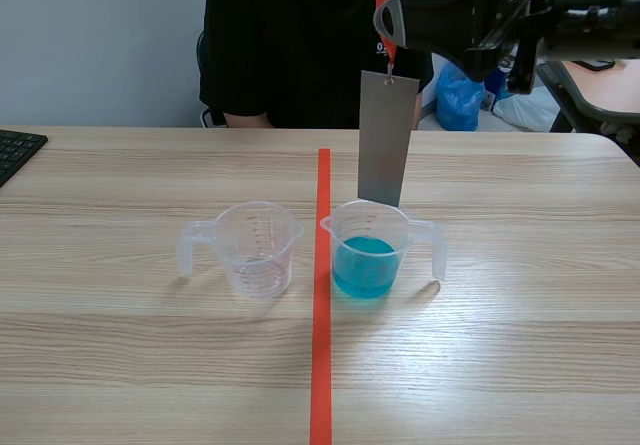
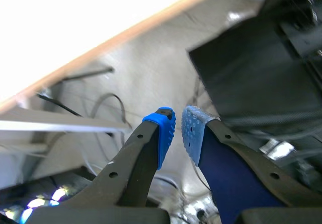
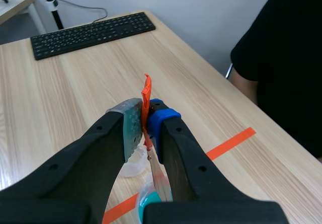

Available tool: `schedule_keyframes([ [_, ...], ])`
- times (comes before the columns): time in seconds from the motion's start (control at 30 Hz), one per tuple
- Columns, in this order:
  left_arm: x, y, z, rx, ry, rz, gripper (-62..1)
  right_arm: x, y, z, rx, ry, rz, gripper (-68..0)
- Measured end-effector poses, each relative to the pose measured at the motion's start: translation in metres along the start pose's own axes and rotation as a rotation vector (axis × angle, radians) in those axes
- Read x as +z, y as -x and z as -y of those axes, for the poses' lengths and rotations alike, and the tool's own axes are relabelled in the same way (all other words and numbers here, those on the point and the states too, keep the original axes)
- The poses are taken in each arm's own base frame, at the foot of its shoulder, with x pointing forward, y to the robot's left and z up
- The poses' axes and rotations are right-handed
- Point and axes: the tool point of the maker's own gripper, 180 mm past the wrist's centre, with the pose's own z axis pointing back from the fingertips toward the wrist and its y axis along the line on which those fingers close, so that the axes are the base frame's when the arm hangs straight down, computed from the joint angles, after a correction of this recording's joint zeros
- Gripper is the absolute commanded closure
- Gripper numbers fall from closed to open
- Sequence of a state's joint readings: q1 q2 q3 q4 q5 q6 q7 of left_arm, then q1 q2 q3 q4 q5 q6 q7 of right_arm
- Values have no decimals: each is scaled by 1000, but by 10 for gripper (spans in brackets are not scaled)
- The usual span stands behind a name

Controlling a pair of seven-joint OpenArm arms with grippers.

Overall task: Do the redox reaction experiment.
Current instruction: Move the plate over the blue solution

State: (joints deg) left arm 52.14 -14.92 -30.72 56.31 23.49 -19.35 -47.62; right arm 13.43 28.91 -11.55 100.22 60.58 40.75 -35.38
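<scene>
A grey metal strip (image 1: 386, 140) hangs upright from an orange clip (image 1: 387, 5), its lower end just behind the rim of a clear beaker of blue liquid (image 1: 366, 250). My right gripper (image 1: 392, 20), raised across the top right, is shut on the orange clip (image 3: 146, 100); the strip (image 3: 160, 181) drops below the fingers toward the blue beaker (image 3: 151, 201). An empty clear measuring beaker (image 1: 254, 247) stands left of the red tape. My left gripper (image 2: 177, 131) is out of the scene view, off the table, its pads nearly touching with nothing between them.
A person in black (image 1: 310, 45) sits across the table. A black keyboard (image 1: 15, 152) lies at the far left edge, also the keyboard (image 3: 90, 32) in the right wrist view. Under the left gripper are cables and a table's underside (image 2: 100, 48).
</scene>
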Motion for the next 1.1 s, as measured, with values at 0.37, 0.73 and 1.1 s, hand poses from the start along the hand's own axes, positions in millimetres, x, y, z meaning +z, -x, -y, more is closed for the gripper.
schedule_keyframes([
  [0.37, 18, -74, -54, 75, 134, 317, -85, -1, 0, -2, -5, -8, 3, -15],
  [0.73, -31, -183, -117, -48, 216, 591, -39, -1, 0, -2, -5, -8, 3, -15],
  [1.1, -90, -258, -70, -112, 377, 668, -39, -1, 0, -2, -5, -8, 2, -15],
])
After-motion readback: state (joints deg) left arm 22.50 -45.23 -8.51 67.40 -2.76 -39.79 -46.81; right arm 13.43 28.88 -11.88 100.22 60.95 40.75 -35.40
